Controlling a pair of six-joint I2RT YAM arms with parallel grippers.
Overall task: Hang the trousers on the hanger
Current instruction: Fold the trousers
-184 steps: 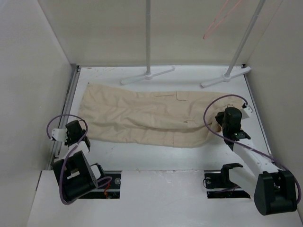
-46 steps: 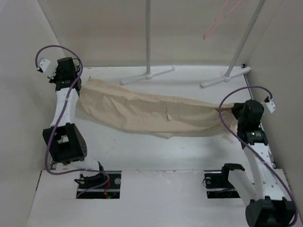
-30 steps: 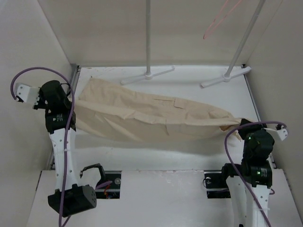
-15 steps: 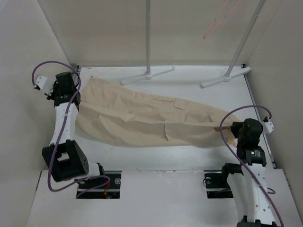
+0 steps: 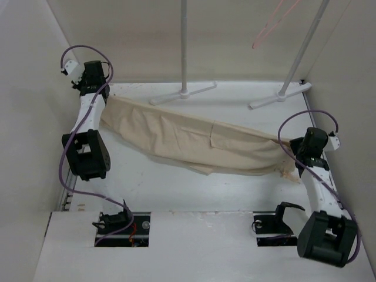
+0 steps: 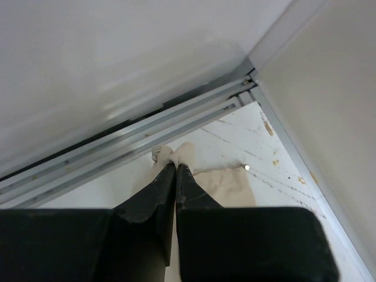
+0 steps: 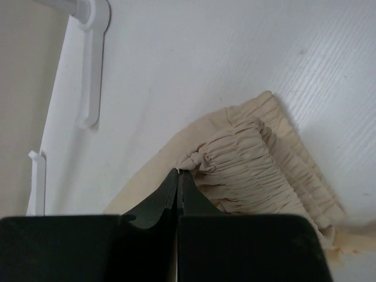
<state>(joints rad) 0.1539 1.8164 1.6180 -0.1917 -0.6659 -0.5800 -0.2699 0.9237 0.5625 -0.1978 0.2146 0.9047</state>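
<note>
Top external view shows the trousers (image 5: 200, 144) stretched between the two arms over the white table (image 5: 194, 191), one end at the far left corner, the other near the right wall, the middle sagging with a flap hanging down. The left gripper (image 6: 175, 167) is clamped tight on a pinch of beige cloth beside the metal track (image 6: 147, 126) along the wall, and the right gripper (image 7: 178, 172) is clenched on the edge of the gathered waistband (image 7: 252, 167). The pink hanger (image 5: 271, 24) hangs high at the back right, near the slanted rack pole (image 5: 305, 47), well apart from the trousers.
</note>
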